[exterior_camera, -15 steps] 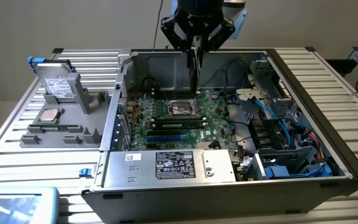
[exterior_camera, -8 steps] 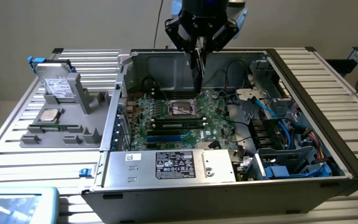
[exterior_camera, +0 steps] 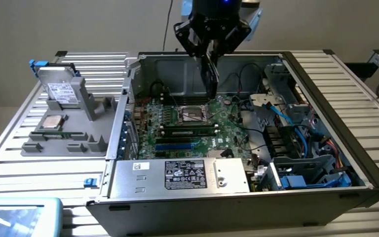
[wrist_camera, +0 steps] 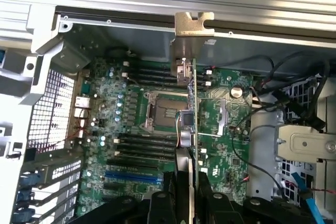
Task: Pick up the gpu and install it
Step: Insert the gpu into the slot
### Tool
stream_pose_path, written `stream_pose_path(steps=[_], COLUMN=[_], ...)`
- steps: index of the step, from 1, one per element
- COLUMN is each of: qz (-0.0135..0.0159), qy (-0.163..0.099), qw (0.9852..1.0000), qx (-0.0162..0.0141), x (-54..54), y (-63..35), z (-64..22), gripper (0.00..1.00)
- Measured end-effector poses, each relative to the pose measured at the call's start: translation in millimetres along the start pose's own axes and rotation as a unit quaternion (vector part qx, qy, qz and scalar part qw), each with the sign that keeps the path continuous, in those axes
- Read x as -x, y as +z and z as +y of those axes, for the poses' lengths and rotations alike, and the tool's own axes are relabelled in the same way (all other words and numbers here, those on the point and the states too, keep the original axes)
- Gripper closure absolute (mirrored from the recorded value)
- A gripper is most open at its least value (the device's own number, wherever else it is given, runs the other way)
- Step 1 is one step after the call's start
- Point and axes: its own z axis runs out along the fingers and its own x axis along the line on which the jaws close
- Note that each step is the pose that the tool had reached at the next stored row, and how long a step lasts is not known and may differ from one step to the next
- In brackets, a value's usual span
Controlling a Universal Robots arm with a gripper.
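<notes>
My gripper (exterior_camera: 209, 55) hangs over the open computer case (exterior_camera: 321, 89) and is shut on the gpu (exterior_camera: 210, 76), which hangs down as a thin dark card. From the wrist, the gpu (wrist_camera: 192, 103) appears edge-on, its silver bracket (wrist_camera: 191, 27) at the far end and the black fingers (wrist_camera: 176, 198) clamped on either side of it. The card is above the green motherboard (exterior_camera: 196, 128), over the area by the CPU socket (wrist_camera: 165, 108). It touches no slot. The gripper (wrist_camera: 192, 190) holds it upright.
A grey fixture tray (exterior_camera: 57, 143) at the exterior view's left holds a silver hard drive (exterior_camera: 64, 91) and a CPU chip (exterior_camera: 51, 122). A power supply (exterior_camera: 176, 175) fills the case's near side. Cables and drive bays (exterior_camera: 295, 128) crowd the exterior view's right. A memory stick (exterior_camera: 189, 131) sits on the board.
</notes>
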Motion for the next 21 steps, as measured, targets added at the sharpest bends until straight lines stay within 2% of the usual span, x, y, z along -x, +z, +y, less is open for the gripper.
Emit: stream_pose_path(steps=[5, 10, 13, 16, 21], qz=[0.0056, 0.0113, 0.0148, 0.0181, 0.0237], qy=[-0.045, -0.09, -0.117, -0.144, -0.188], qw=[0.999, 0.9959, 0.993, 0.9895, 0.9819], qx=[0.0002, 0.0004, 0.0004, 0.0005, 0.0006], x=[0.0, 0.0, 0.0, 0.0, 0.0], y=[0.9, 1.9, 2.0, 2.4, 3.2], z=[-0.1, -0.3, -0.3, -0.3, -0.4], gripper=[0.72, 0.72, 0.72, 0.72, 0.72])
